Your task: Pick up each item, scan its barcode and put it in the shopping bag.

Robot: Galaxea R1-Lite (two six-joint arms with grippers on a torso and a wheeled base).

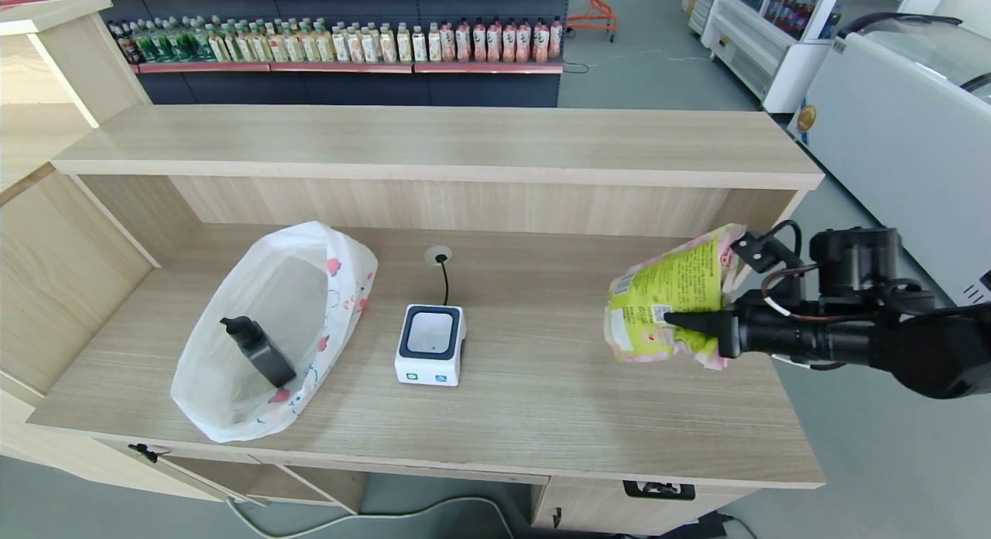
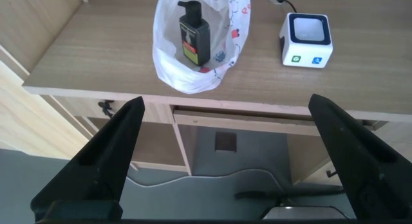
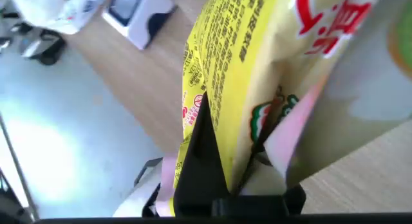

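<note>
One item is in hand. Over the right end of the wooden counter (image 1: 542, 399), well apart from the white shopping bag (image 1: 341, 291) on its left side, the yellow-green snack packet (image 1: 673, 287) hangs clear of the surface. The right gripper (image 1: 680, 322) has its fingers pinched on it. The left gripper (image 2: 225, 108) is spread wide and empty, below the counter's front edge. The barcode scanner (image 1: 430, 344) sits between bag and packet, and a black bottle (image 1: 259, 351) lies in the bag. The barcode (image 1: 660, 313) seems to face upward, so it should be turned down over the scanner's window, flat and steady, before bagging.
</note>
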